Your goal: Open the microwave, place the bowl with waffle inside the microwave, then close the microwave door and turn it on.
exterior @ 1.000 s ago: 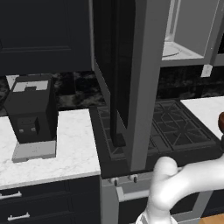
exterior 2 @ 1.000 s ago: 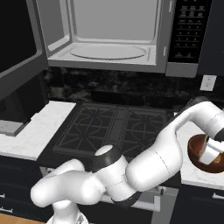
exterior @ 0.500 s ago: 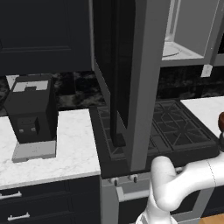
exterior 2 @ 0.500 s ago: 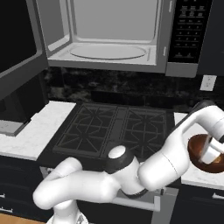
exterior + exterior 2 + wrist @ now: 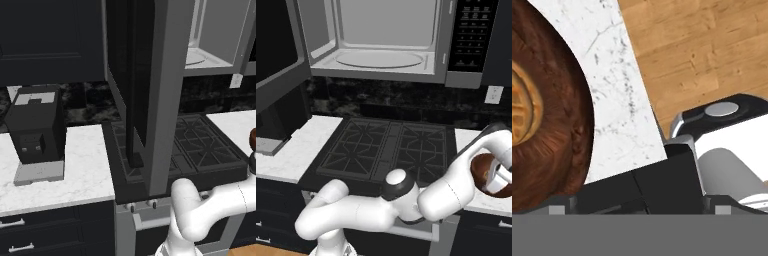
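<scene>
left base view, left to right: black coffee machine (image 5: pixel 35 132) stands on the white marbled counter (image 5: pixel 75 180), with dark cabinet doors above and drawers below. right of it, the black stove (image 5: pixel 200 145) with grates. the microwave door (image 5: pixel 150 75) is swung wide open over the stove's left part, seen nearly edge-on, its dark bar handle (image 5: pixel 131 100) hanging down on the near face. beyond the door, the pale cavity of the microwave (image 5: pixel 215 40) is in view with a bit of the turntable. a sliver of the bowl (image 5: pixel 252 140) shows at the right edge, above the white arm.

right base view, left to right: open door at the left edge, then the microwave cavity with the round turntable (image 5: pixel 378 59), then the black control panel (image 5: pixel 468 35) on its right. stove below. the arm bends from lower left across to the right counter, where the bowl sits just right of the stove, partly covered by the wrist. the gripper (image 5: pixel 498 176) is down at the bowl, its fingers spread wide; whether they touch the bowl, cannot tell.

hand view: the bowl's reddish-brown wall takes the left side, the golden waffle (image 5: pixel 522 111) inside it, marbled counter beside it, wooden floor (image 5: pixel 702 50) beyond the counter edge. nothing sits between the fingertips.
</scene>
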{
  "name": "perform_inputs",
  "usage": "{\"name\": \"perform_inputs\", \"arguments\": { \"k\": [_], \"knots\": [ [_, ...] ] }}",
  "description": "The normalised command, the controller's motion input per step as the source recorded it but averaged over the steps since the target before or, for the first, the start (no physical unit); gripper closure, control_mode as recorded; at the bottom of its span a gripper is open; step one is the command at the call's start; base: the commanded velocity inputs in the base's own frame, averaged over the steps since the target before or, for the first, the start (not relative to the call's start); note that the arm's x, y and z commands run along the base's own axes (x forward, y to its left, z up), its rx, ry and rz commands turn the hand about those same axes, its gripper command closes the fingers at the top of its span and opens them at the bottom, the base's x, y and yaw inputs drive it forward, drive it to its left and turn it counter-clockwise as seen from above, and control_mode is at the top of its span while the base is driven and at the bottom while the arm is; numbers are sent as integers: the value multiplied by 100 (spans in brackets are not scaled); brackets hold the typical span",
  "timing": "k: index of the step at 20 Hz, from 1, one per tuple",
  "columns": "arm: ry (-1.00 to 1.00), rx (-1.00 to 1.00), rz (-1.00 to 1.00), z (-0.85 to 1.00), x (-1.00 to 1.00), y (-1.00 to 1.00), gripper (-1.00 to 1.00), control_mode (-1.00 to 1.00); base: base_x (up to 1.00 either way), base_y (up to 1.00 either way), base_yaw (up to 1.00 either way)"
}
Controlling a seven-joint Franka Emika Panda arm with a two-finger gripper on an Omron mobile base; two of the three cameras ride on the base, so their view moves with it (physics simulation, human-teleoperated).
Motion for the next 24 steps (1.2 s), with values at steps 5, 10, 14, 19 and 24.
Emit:
{"name": "perform_inputs", "arguments": {
  "k": [5,10,14,19,24],
  "knots": [
    [-3,0,-4,-19,4,0,-100,-100,0,0,0],
    [-6,-5,-1,-19,12,18,-100,-100,0,0,0],
    [-3,-13,0,-8,9,25,-100,-100,0,0,0],
    [-1,-14,-2,-10,7,8,-100,-100,0,0,0],
    [-9,-6,-5,-12,8,0,-100,-100,0,0,0]
  ]
}}
